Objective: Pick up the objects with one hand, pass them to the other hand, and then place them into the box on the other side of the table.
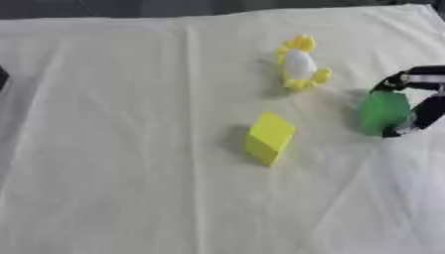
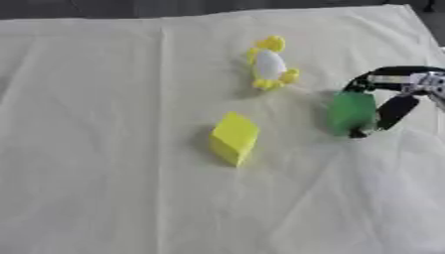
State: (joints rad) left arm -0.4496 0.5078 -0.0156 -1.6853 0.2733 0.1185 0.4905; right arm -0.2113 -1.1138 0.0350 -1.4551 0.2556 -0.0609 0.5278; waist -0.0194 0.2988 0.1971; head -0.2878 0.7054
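Observation:
My right hand (image 2: 396, 94) comes in from the right edge, and its black fingers curl round a green block (image 2: 352, 113) at the right of the table. A yellow block (image 2: 234, 137) lies near the middle, well to the left of that hand. Farther back sits a yellow and white toy (image 2: 270, 64). My left hand shows in neither view, and no box shows either.
A pale wrinkled cloth (image 1: 113, 149) covers the whole table. A dark band runs along the far edge (image 1: 174, 7). A small dark thing (image 1: 3, 77) peeks in at the left edge.

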